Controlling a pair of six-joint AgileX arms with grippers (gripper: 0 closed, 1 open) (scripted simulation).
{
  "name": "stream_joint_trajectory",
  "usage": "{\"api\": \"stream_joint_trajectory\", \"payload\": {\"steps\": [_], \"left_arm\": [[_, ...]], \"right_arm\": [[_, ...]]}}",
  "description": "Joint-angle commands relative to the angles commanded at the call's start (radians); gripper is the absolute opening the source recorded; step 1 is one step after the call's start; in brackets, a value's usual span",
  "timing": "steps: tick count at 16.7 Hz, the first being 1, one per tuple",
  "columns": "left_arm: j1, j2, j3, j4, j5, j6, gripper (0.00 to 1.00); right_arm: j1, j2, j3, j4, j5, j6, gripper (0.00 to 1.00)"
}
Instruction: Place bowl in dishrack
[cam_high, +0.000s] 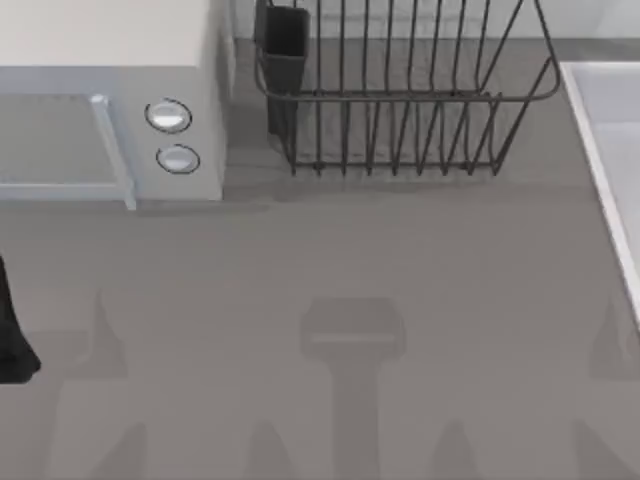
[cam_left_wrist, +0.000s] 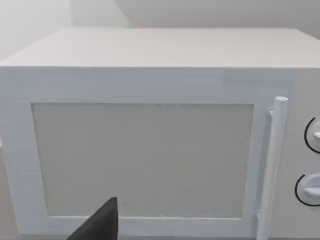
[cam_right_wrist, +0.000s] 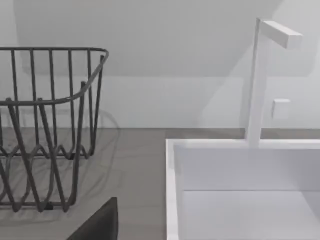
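No bowl is near us; the dishrack (cam_high: 400, 95) sits at the table's far edge. We cannot tell our fingers' state. We might bump the microwave (cam_high: 110, 120) while searching.

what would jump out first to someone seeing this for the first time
The dark wire dishrack at the table's far side, right of centre, draws the eye first, with its utensil cup at its left corner. Next comes the white microwave at the far left, door shut, and a white sink at the right edge.
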Motion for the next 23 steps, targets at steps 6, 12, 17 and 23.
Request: {"api": "stream_joint_trajectory", "payload": {"steps": [6,12,17,23], "left_arm": [[0.0,0.0,0.0,0.0,0.0,0.0,1.0],[0.0,0.0,0.0,0.0,0.0,0.0,1.0],[0.0,0.0,0.0,0.0,0.0,0.0,1.0],[0.0,0.0,0.0,0.0,0.0,0.0,1.0]], "right_arm": [[-0.057,0.108,0.107,-0.094,-0.004,-0.059,1.0],[-0.244,0.581,0.476,-0.428,-0.026,-0.248,1.0],[-0.427,1.097,0.813,-0.76,-0.046,-0.422,1.0],[-0.596,1.498,1.134,-1.044,-0.058,-0.586,1.0]]}}
